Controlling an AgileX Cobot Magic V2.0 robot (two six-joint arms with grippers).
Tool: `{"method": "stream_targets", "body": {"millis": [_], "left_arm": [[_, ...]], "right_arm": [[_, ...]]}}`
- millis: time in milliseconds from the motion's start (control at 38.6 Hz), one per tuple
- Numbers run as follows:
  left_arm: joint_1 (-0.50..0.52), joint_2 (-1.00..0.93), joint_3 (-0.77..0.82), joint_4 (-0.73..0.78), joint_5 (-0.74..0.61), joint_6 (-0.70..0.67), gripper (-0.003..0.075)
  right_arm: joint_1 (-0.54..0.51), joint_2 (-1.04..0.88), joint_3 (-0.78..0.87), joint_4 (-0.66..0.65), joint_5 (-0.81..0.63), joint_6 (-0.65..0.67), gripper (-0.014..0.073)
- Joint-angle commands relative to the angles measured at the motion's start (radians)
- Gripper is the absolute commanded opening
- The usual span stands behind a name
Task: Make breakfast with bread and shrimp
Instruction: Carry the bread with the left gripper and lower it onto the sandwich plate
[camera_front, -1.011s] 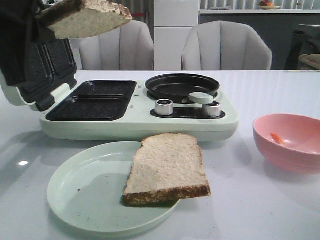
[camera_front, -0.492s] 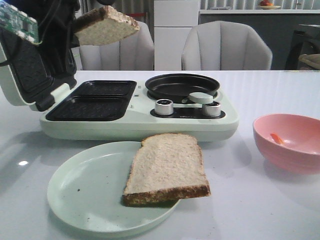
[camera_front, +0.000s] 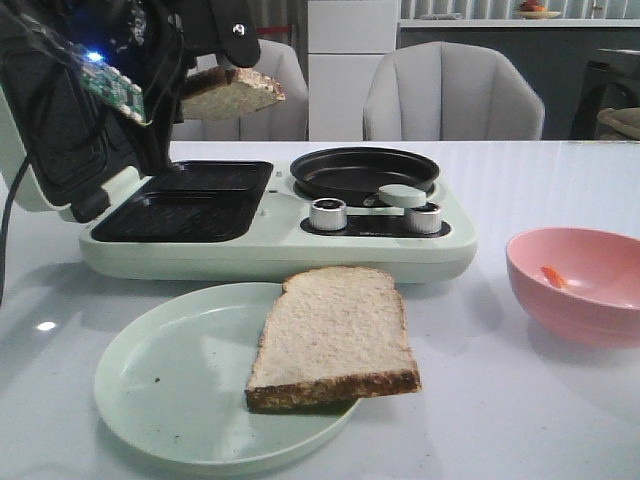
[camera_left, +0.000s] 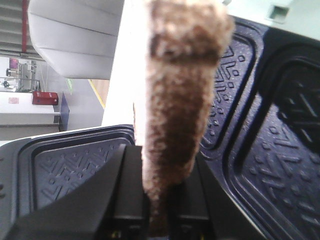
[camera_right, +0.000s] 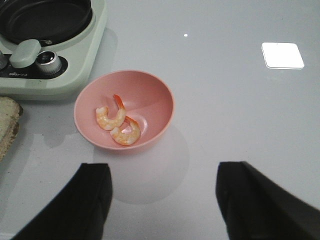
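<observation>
The left fingers (camera_front: 205, 75), clamped on one bread slice (camera_front: 232, 92), have carried it lower at upper left, nearly over the open sandwich maker's plates (camera_front: 190, 200), so placing looks close.

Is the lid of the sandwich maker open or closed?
Open. The lid tilts back on the left, and both dark grill plates lie bare, facing up. Nothing sits on them.

My left gripper (camera_left: 159, 220) holds one bread slice (camera_front: 232, 92) above the grill plates (camera_front: 190, 200); the other slice (camera_front: 335, 335) lies on the plate (camera_front: 160, 380), the shrimp (camera_right: 119, 122) in the bowl (camera_front: 580, 300) to the right
</observation>
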Motion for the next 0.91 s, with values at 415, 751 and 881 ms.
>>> {"method": "stream_targets", "body": {"millis": [415,751,881], "left_arm": [[0.092,0.176,-0.218,0.038,0.033,0.048,0.0166],[0.101,0.181,-0.218,0.038,0.016,0.048,0.0478],[0.099,0.181,-0.218,0.036,0.034,0.048,0.0479]], "right_arm": [[0.002,0.018,-0.025,-0.005,-0.074,-0.006,0.055],[0.002,0.018,-0.025,-0.005,-0.074,-0.006,0.055],[0.002,0.018,-0.025,-0.005,-0.074,-0.006,0.055]]}}
